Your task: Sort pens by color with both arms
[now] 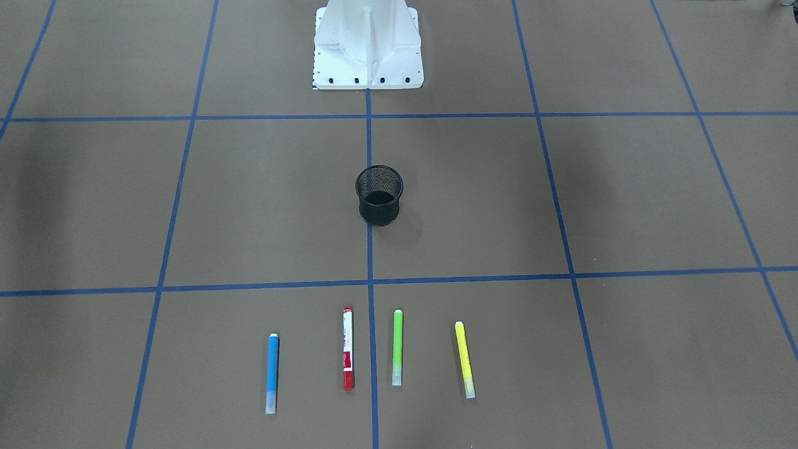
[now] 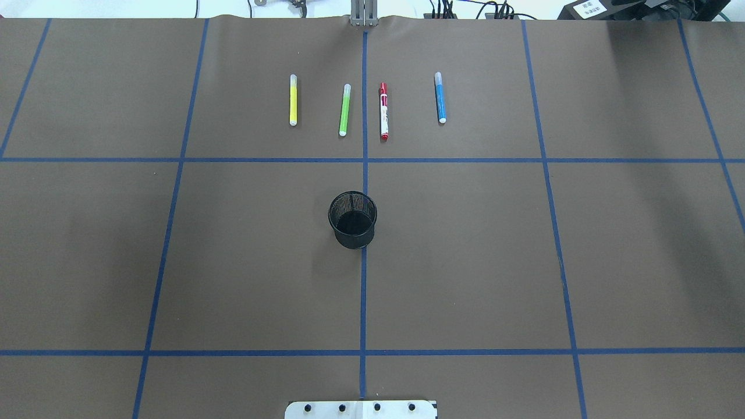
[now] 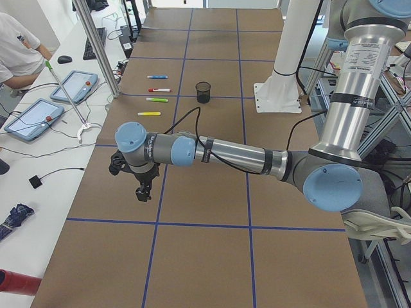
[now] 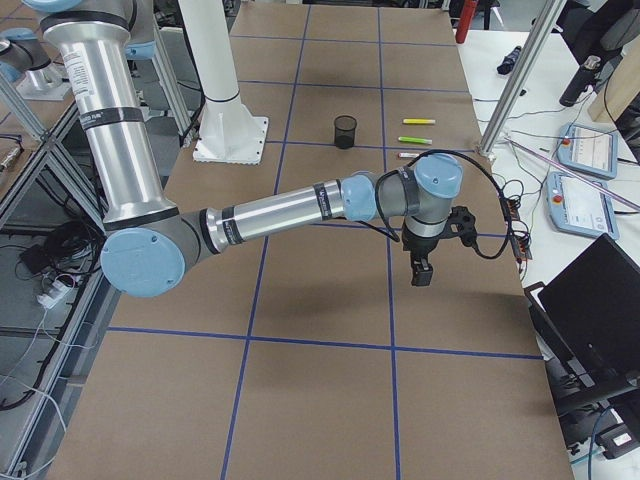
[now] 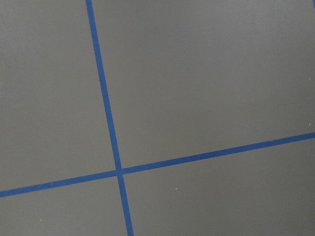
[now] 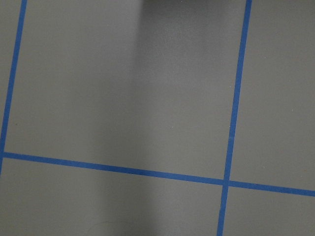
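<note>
Four pens lie side by side on the brown table, far from the robot: blue (image 1: pixel 272 373), red with white label (image 1: pixel 348 348), light green (image 1: pixel 397 347) and yellow (image 1: pixel 464 359). In the overhead view they run yellow (image 2: pixel 293 99), green (image 2: pixel 345 109), red (image 2: pixel 383 110), blue (image 2: pixel 440 97). My left gripper (image 3: pixel 142 191) hangs over bare table at the left end, well away from the pens. My right gripper (image 4: pixel 422 275) hangs over the right end. Each shows only in a side view, so I cannot tell whether it is open or shut. Both wrist views show only table and tape lines.
A black wire-mesh cup (image 2: pixel 353 220) stands upright at the table's middle on the blue centre line, with nothing showing in it. The white pedestal base (image 1: pixel 368 47) is behind it. Tablets and cables (image 3: pixel 38 115) lie on the side bench beyond the pens.
</note>
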{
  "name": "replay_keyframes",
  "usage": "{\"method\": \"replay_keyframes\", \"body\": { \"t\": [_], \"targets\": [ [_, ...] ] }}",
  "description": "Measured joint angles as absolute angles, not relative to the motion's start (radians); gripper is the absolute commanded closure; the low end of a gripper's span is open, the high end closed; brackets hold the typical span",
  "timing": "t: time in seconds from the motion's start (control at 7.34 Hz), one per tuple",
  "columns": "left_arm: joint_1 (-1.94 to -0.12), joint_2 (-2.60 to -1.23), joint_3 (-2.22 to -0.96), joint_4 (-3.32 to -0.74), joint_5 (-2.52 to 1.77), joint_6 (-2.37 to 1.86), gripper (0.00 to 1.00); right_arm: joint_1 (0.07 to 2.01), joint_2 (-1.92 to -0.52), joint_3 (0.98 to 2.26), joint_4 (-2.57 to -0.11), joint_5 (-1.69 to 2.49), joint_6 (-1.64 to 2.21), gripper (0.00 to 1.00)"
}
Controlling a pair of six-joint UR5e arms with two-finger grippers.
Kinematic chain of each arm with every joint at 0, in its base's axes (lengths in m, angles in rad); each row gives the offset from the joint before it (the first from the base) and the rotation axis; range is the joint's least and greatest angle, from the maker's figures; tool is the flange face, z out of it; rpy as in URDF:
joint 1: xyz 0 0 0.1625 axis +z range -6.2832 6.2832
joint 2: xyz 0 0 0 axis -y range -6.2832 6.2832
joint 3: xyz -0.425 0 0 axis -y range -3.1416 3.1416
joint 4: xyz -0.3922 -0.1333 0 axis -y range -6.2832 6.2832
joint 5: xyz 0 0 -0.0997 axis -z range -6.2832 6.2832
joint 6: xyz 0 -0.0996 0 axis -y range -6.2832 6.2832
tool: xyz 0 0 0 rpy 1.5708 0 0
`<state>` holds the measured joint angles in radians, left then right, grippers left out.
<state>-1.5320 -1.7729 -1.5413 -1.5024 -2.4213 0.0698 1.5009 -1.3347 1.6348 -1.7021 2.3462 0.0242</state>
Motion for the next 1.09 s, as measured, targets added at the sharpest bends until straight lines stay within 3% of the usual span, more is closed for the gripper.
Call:
{"method": "replay_keyframes", "body": {
  "t": [0.68,1.09],
  "targets": [
    [-1.542,-1.736,-1.608,-1.504,-2.411,0.037,0.00,1.467,-1.455,1.816,-1.692,2.374,0.018,0.00],
    [-1.540,-1.723,-1.634,-1.503,-2.412,0.034,0.00,1.430,-1.467,1.845,-1.681,2.336,0.028,0.00]
  ]
}}
